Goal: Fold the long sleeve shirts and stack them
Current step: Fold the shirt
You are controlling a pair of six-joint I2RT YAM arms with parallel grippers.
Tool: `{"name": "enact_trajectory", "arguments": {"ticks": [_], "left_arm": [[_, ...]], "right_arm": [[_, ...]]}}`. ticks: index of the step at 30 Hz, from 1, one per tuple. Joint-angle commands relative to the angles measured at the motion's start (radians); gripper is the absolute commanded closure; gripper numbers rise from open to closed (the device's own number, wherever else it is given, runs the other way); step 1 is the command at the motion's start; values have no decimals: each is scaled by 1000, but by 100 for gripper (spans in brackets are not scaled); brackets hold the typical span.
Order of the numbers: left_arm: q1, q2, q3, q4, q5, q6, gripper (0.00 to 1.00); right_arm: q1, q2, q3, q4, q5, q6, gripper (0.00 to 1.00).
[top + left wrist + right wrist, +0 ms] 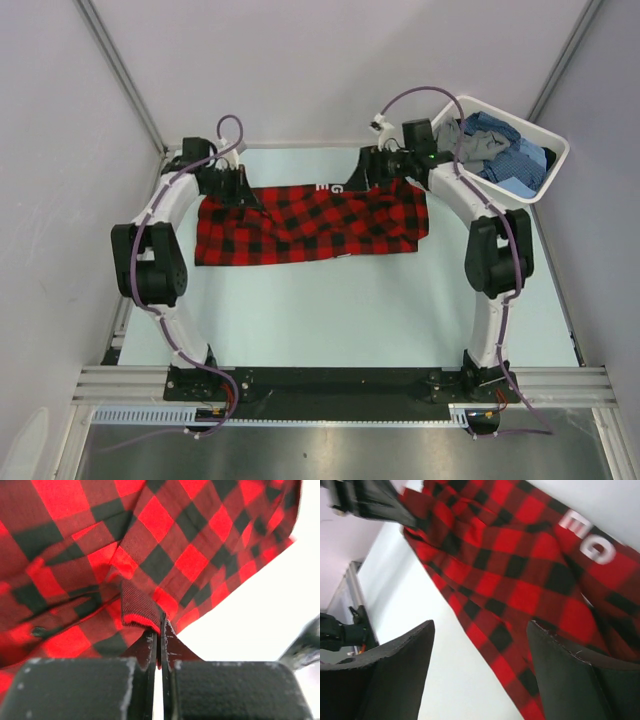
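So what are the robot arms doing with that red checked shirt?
They are working on folding it. The red-and-black shirt lies spread across the table. The left gripper is shut, pinching a bit of cloth on the shirt's left half. The right gripper is open over the far edge near the middle, holding nothing. More shirts, blue check and grey, wait bundled in the white tub at the far right corner.

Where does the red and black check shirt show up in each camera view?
Top external: the red-and-black check shirt lies spread across the centre.
Left wrist: it fills the upper left.
Right wrist: it runs as a diagonal band from top left to lower right.
Shared landmark: the left gripper, shut on the shirt, is at bottom centre in left wrist and in the top-left corner in right wrist.
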Motion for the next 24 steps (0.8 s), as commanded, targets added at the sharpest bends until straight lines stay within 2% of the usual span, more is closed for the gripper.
{"name": "enact_trajectory", "arguments": {"ticks": [1, 3, 6, 13, 21, 24], "left_arm": [[-6, -5, 140, -269, -88, 416, 100], [0, -3, 137, -307, -71, 554, 100], [23, 35, 123, -314, -72, 662, 100], [63, 164, 148, -258, -105, 662, 100], [57, -12, 177, -343, 13, 829, 97], [58, -8, 154, -324, -6, 848, 97]], "right_arm": [[-30, -72, -73, -167, 66, -102, 20], [-50, -93, -105, -166, 83, -102, 20], [-53, -99, -135, -184, 108, -158, 22], [-58, -75, -167, -222, 181, -220, 35], [-84, -78, -188, -216, 261, -215, 41], [-93, -69, -184, -218, 264, -209, 43]]}}
